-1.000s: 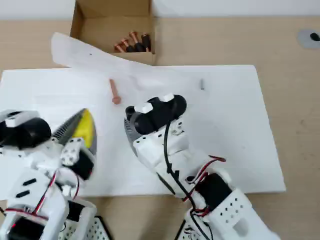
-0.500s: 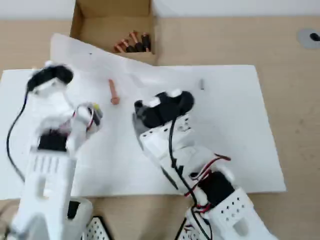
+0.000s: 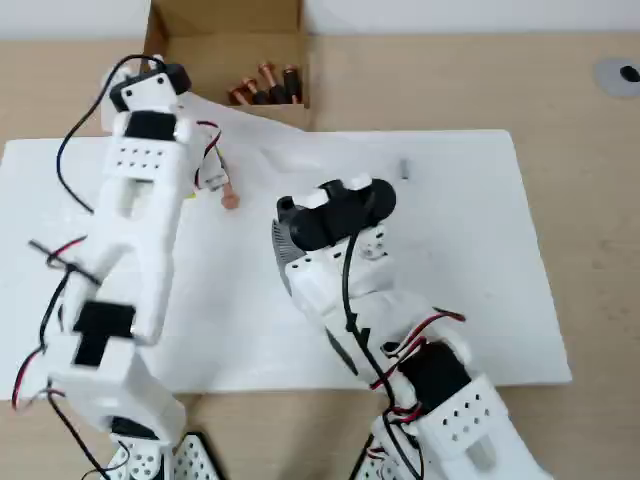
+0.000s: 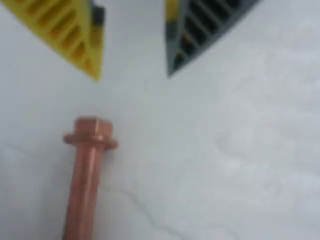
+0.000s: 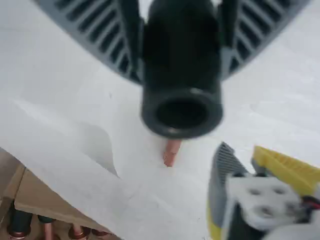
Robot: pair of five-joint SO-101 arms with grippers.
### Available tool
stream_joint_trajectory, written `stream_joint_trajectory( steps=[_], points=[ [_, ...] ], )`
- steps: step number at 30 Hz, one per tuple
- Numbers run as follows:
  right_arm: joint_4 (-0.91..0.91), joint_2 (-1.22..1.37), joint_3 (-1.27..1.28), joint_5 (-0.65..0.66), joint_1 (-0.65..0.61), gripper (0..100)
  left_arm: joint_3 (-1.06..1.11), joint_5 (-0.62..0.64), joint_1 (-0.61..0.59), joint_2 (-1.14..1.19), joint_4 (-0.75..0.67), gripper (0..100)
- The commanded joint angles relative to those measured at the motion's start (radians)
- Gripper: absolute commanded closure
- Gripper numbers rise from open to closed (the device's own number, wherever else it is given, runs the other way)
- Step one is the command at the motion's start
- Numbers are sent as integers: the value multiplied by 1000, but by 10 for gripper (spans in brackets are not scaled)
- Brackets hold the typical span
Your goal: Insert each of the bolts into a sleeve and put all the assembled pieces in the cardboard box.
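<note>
Hovering wide open, your left gripper (image 4: 134, 72) hangs just beyond the head of the copper bolt (image 4: 89, 170) on the white paper (image 3: 470, 260); picking it up comes next. Your right gripper (image 5: 180, 55) clamps a black sleeve (image 5: 181, 112), bore seemingly towards that bolt. Assembled pieces (image 3: 265, 85) lie in the cardboard box (image 3: 215, 50). No writing is legible.

Tan wooden table (image 3: 590, 200). A large white sheet (image 3: 470, 260) lay flat across its middle, its edges well inside the tabletop. Cardboard box (image 3: 155, 40) stood at the far edge, open side up. A crumpled strip of thin paper (image 3: 190, 118) ran along the box's near side, overlapping the sheet. A small grey disc (image 3: 618, 74) lay at the far right corner.
</note>
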Motion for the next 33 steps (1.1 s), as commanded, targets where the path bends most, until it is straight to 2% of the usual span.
stream_joint_trajectory(
  steps=[1,13,25,33],
  points=[
    [-8,-7,-4,9,22,989,-149,41,21,84,40,900],
    [-8,-7,-2,11,22,989,-350,51,91,303,51,900],
    [-8,-7,2,11,22,989,-520,49,20,536,52,902],
    [-14,-13,35,11,22,989,-537,46,20,621,64,918]
  ],
)
